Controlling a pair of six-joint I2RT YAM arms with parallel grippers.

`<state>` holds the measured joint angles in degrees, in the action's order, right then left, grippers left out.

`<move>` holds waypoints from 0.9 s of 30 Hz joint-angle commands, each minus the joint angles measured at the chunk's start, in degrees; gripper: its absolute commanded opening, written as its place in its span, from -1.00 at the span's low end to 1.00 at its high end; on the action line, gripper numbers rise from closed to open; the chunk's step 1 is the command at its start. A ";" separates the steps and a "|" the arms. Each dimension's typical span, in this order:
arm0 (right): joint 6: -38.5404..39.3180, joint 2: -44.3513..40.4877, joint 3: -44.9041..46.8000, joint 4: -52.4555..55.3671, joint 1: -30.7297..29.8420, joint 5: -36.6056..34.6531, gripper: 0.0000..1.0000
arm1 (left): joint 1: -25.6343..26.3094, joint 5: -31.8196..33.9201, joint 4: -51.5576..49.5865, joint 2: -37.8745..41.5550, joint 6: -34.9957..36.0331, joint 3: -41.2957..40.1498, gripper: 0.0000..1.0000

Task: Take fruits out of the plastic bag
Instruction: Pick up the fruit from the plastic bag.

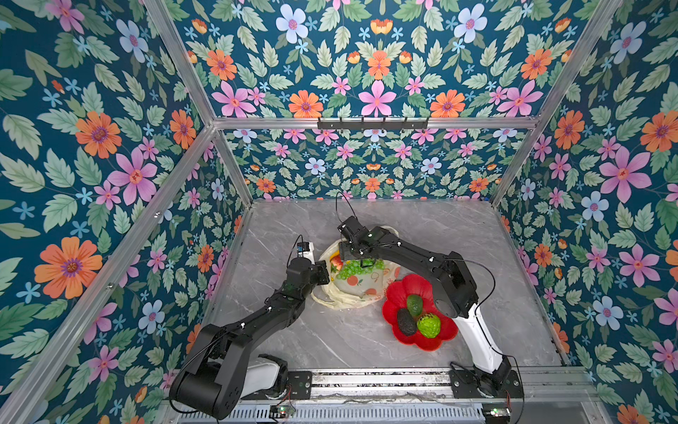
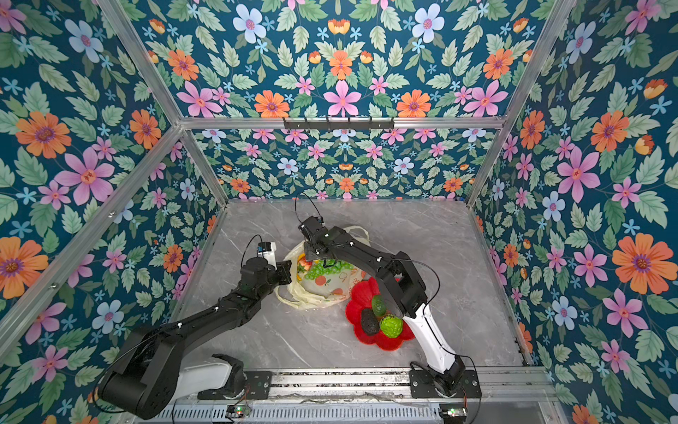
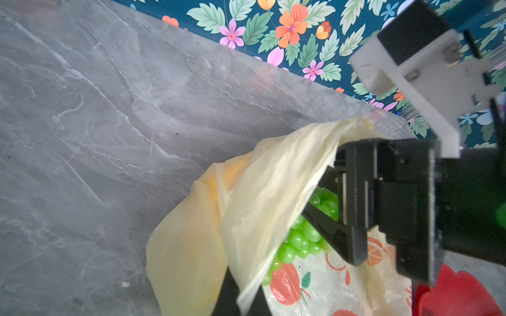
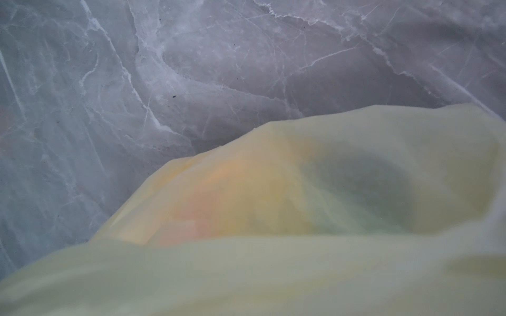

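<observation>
- While clamping tight on the rim of the plastic bag (image 1: 361, 284), the left pincer (image 1: 324, 273) is holding it up at the bag's nine o'clock.
- Right pincer (image 1: 367, 263) is hovering, jaws spread wide, over the grape bunch (image 1: 348, 270) inside.
- Strawberry (image 1: 335, 263) is lying at the grapes' nine o'clock.
- Bag is lying mid-desk (image 1: 440, 227); the red dish (image 1: 394, 293) at its four o'clock is carrying two avocados (image 1: 406, 322) and a bumpy green fruit (image 1: 429, 325).

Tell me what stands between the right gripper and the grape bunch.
Nothing visible. The left gripper holds a flap of the plastic bag up, and the right gripper, open, is right at the grape bunch in the mouth.
</observation>
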<state>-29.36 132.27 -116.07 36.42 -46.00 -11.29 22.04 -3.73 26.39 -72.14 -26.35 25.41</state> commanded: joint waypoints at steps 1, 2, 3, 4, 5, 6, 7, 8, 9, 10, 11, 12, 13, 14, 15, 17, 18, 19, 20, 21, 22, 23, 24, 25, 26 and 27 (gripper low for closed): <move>1.23 1.78 -2.89 3.29 -0.05 -2.51 0.61 | -0.07 0.08 1.13 -0.11 0.95 0.21 -1.00; 1.31 2.34 -3.79 3.82 -0.04 -2.51 0.61 | -0.05 0.19 1.03 -0.11 0.95 0.23 -1.00; 1.32 2.81 -4.35 3.93 -0.06 -2.38 0.61 | -0.05 0.33 1.03 -0.18 0.95 0.17 -1.00; 1.30 3.31 -4.84 4.02 -0.06 -2.23 0.61 | -0.06 0.32 1.00 -0.11 0.95 0.21 -1.00; 1.36 3.69 -5.36 4.09 -0.08 -2.08 0.60 | -0.03 0.30 1.01 -0.18 0.90 0.17 -1.00; 1.46 4.01 -5.73 4.11 -0.04 -1.92 0.60 | 0.00 0.35 0.95 -0.24 0.82 0.27 -1.00; 1.55 4.39 -6.21 4.23 -0.01 -1.73 0.58 | 0.00 0.31 0.94 -0.28 0.84 0.28 -1.00; 1.63 4.76 -6.63 4.30 -0.10 -1.64 0.58 | 0.00 0.30 0.86 -0.28 0.82 0.33 -1.00; 1.74 5.09 -7.18 4.43 -0.01 -1.47 0.56 | -0.06 0.30 0.85 -0.29 0.82 0.29 -1.00; 1.77 5.57 -7.62 4.67 -0.01 -1.29 0.55 | 0.00 0.30 0.85 -0.28 0.84 0.26 -1.00; 1.79 5.90 -7.97 4.66 -0.01 -1.20 0.54 | -0.04 0.39 0.85 -0.26 0.86 0.31 -1.00; 1.84 6.20 -8.32 4.93 -0.04 -1.15 0.53 | -0.04 0.39 0.85 -0.24 0.86 0.26 -1.00; 1.83 6.65 -8.72 5.06 -0.06 -1.10 0.52 | -0.06 0.47 0.81 -0.19 0.86 0.34 -1.00; 1.84 6.98 -9.09 5.34 -0.03 -1.02 0.52 | -0.02 0.47 0.78 -0.14 0.86 0.29 -1.00; 1.84 7.27 -9.61 5.73 -0.06 -1.02 0.52 | -0.04 0.54 0.77 -0.12 0.86 0.26 -1.00; 1.80 7.87 -10.20 6.50 -0.05 -0.84 0.52 | -0.05 0.67 0.68 -0.11 0.86 0.31 -1.00; 1.85 8.00 -10.32 6.54 -0.06 -0.88 0.52 | -0.02 0.66 0.68 -0.11 0.86 0.29 -1.00; 1.85 8.06 -10.32 6.61 -0.01 -0.99 0.52 | -0.06 0.65 0.68 -0.07 0.86 0.28 -1.00; 1.85 8.24 -10.32 6.56 -0.06 -1.09 0.52 | 0.01 0.70 0.68 -0.02 0.86 0.31 -1.00; 1.83 8.21 -10.38 6.54 -0.06 -1.19 0.50 | -0.01 0.66 0.68 -0.10 0.85 0.27 -1.00; 1.88 8.49 -10.46 6.69 -0.05 -1.19 0.47 | 0.01 0.66 0.71 -0.11 0.86 0.26 -1.00; 2.07 8.60 -10.57 6.61 -0.05 -1.13 0.45 | -0.04 0.66 0.70 -0.16 0.86 0.26 -1.00; 2.19 8.70 -10.80 6.66 -0.05 -0.87 0.42 | -0.01 0.75 0.68 -0.05 0.86 0.26 -1.00; 2.25 8.73 -11.01 6.82 -0.01 -0.54 0.39 | 0.01 0.86 0.68 -0.02 0.86 0.17 -1.00; 2.32 8.72 -11.23 7.01 -0.05 -0.34 0.37 | -0.06 0.91 0.68 -0.02 0.89 0.18 -1.00; 2.34 8.75 -11.26 7.00 -0.06 -0.23 0.35 | -0.06 0.99 0.68 0.02 0.95 0.22 -1.00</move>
<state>-27.81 140.84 -126.78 42.41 -46.00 -11.94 22.04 -3.20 26.15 -72.36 -26.35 25.43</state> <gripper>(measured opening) 0.680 0.051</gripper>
